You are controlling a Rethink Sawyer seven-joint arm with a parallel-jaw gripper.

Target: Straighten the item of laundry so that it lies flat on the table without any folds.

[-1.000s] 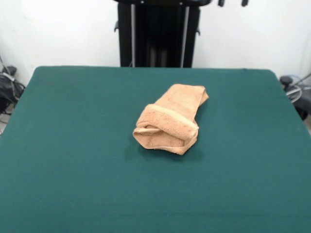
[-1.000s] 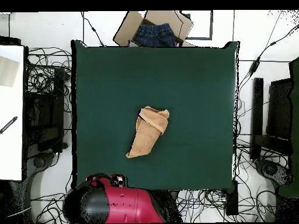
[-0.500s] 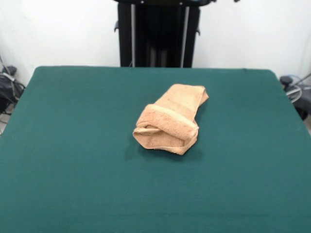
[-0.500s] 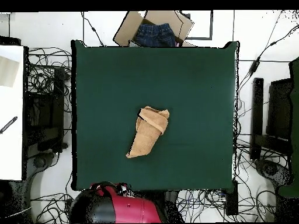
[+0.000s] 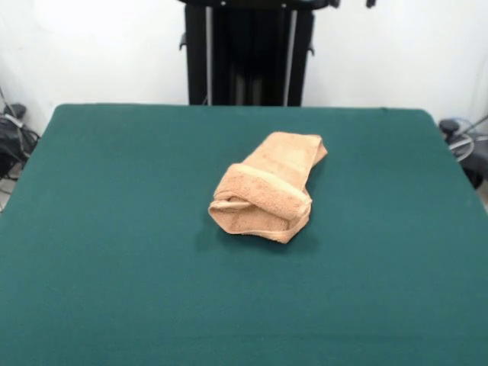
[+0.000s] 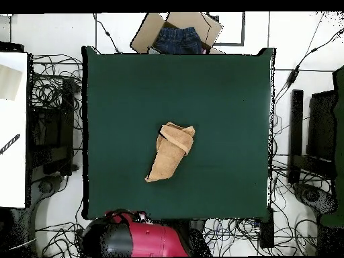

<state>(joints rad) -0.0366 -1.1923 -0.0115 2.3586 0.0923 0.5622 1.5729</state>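
Lying bunched up near the middle of the table [image 5: 114,290], the towel [image 5: 265,188] is still all folded, so nothing's done yet. Arm [image 6: 138,240] sits off the table's edge w/ its claw open.

Front view: low, across the dark green felt-topped table [image 5: 114,229], facing the black pedestal [image 5: 248,53]. Overhead view: high, straight down, base at bottom. Both share the tabletop [image 6: 222,101]
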